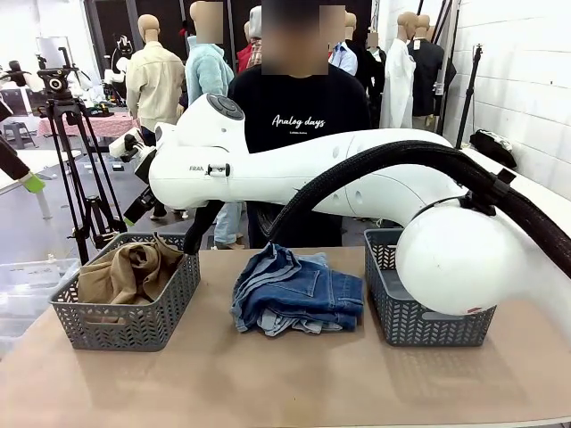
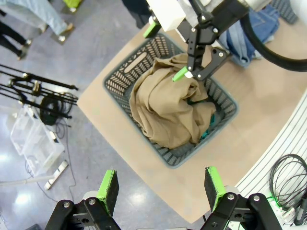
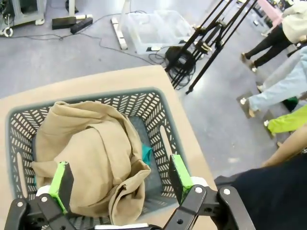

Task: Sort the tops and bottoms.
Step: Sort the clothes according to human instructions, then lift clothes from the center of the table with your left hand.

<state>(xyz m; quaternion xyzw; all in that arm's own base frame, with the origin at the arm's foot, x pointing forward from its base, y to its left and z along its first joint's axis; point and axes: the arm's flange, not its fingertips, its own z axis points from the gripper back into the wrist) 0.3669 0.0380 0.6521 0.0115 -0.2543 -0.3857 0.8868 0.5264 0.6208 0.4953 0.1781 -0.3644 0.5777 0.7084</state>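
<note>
Brown bench across the front view. Person in a black T-shirt with white lettering at the far side. Tripod off to the left on grey floor.

Left basket, grey lattice, near the bench's left end. Tan shirt bunched inside, heaped above the rim. Teal garment under it: a small patch against the basket wall in the right wrist view, slivers beneath the tan folds in the left wrist view.

Denim pile on bare bench between the two baskets, touching neither. Darker blue folds across the front, paler washed denim at the back and underneath, stitched hems at the edges. Right basket at the right end, largely hidden behind a joint of the right arm; contents hidden.

Right arm reaching across the middle from the right side to the left basket. Right jaws spread wide, holding nothing, pointing down over the tan shirt. Right pads, seen from the wrist, to either side of the heap's near fold. Clear of the cloth, not touching it.

Left jaws also spread wide and empty, left pads well above the left basket, looking down on it, the bench edge and the floor beyond. Clear plastic box on the floor beside the bench.
</note>
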